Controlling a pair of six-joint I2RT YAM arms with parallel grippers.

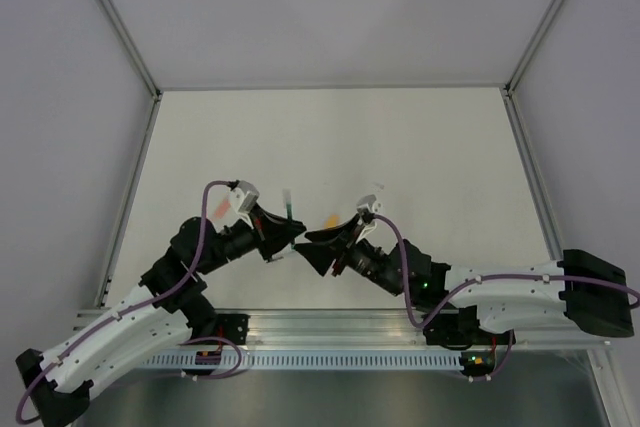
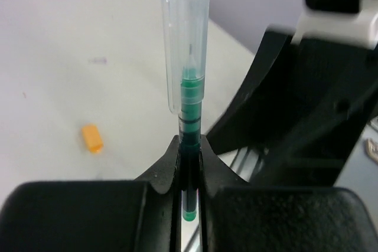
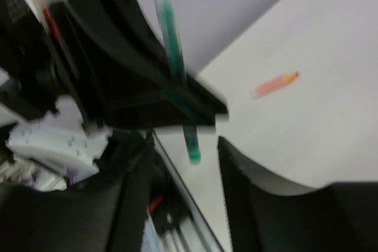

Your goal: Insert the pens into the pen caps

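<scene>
**Green pen capped in the left grip, right jaws apart**

The left wrist view gives the detail. The left gripper [image 2: 189, 149] is clenched on the green pen [image 2: 190, 116], its pads pressed against the dark barrel. A clear cap [image 2: 188, 39] sits over the pen's tip, and the fine point shows through its wall. This view also shows a small orange cap [image 2: 92, 138] lying loose on the table [image 2: 53, 39], well to the left of the pen.

The right wrist view is blurred, but it adds the other side. The right gripper [image 3: 183, 146] stands released, with its two fingers spread. The green back end of the pen hangs in the gap between them and touches neither. Farther out on the white surface lies an orange-ended pen [image 3: 274, 84], flat and at a slant, which the left wrist camera does not catch.

The top view sets the two grippers nearly tip to tip at the near middle of the table, just ahead of the arm bases. There the green pen is only a short smear, and the clear cap is a pale stub at its end.

The green pen's long axis runs across the left fingers. Its capped tip points out sideways from the fingers, and its green back end is down between the pads. From above it points toward the far edge of the table.
</scene>
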